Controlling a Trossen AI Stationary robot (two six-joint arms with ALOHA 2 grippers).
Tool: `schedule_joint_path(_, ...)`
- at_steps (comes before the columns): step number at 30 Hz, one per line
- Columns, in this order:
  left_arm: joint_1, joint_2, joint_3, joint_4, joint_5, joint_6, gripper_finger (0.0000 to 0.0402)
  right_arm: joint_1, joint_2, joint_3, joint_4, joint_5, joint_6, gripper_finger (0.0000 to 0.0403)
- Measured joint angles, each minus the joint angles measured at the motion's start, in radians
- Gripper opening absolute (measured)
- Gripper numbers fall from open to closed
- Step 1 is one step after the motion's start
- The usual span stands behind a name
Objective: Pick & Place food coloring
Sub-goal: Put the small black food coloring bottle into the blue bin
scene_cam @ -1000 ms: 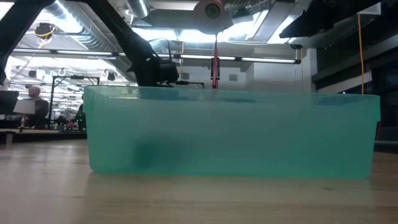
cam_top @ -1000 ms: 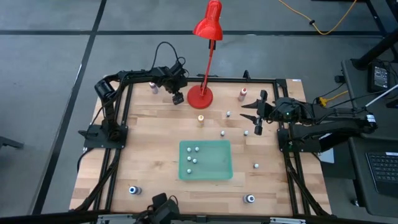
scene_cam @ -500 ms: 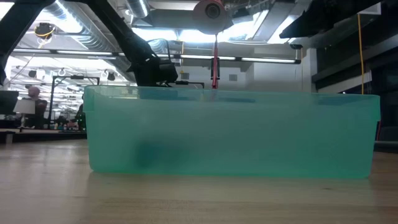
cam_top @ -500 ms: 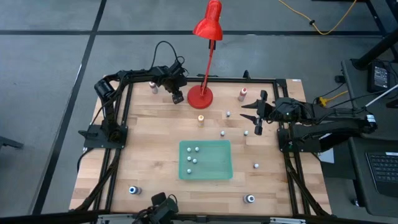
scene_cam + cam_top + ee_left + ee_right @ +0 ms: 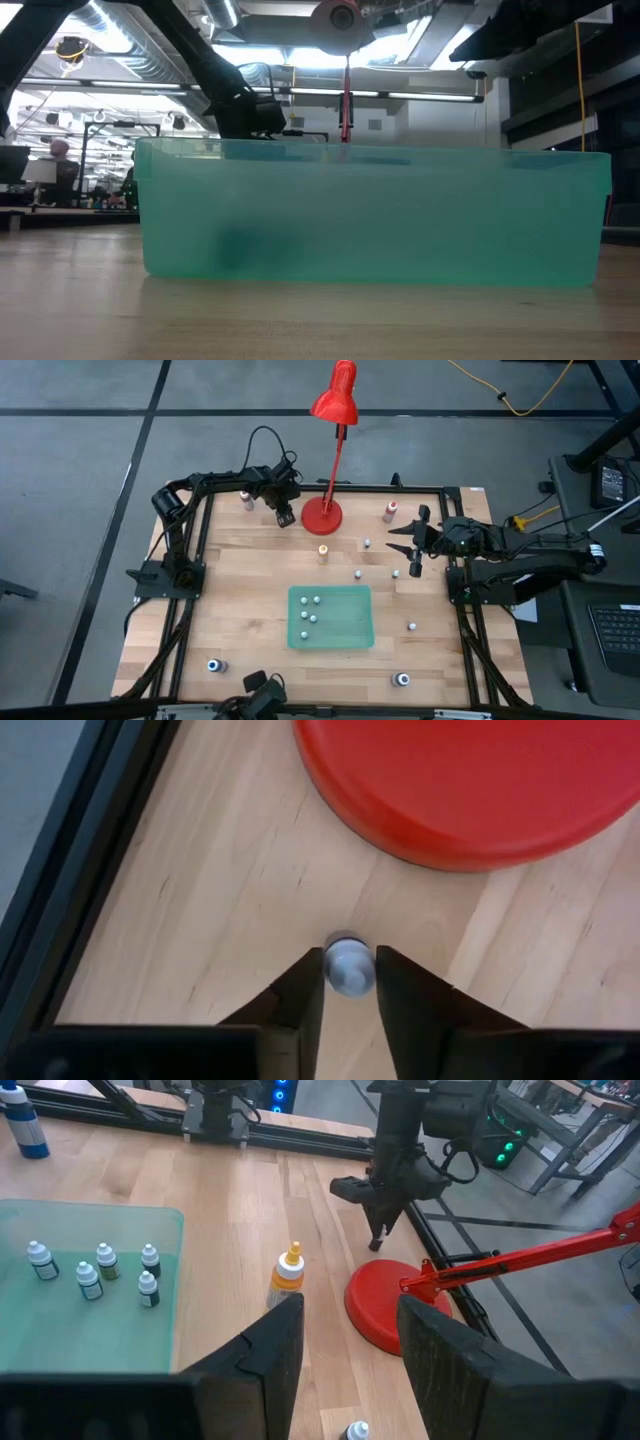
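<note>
My left hand [image 5: 350,982] has just pinched in onto a white-capped food coloring bottle [image 5: 348,966] on the tabletop just beside the red lamp base [image 5: 470,785], so it's ready to lift.

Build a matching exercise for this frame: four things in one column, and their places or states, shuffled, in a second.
Things:
1. left gripper
2. right gripper
3. green tray
4. orange-capped bottle

Places or states:
A. holds five small bottles
B. stands alone on the wood between the lamp base and the tray
C. fingers either side of a white-capped bottle beside the lamp base
D. open, holding nothing, at the table's right side

Pairs: 1-C, 2-D, 3-A, 4-B
</note>
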Motion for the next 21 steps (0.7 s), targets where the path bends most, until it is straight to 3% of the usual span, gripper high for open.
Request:
schedule_joint_path(7, -0.009, -0.007, 0.001, -0.004, -0.006, -0.023, 0.0053, 0.0, 0.0, 0.0, -0.011, 0.0, 0.0, 0.0163)
schedule_joint_path(13, -0.026, -0.06, 0.001, -0.015, -0.022, -0.026, 0.005, 0.0, 0.0, 0.0, -0.017, 0.0, 0.0, 0.0163)
schedule_joint_path(21, -0.099, -0.261, 0.001, -0.073, 0.005, -0.095, 0.0048, 0.0, 0.0, 0.0, -0.017, 0.0, 0.0, 0.0163)
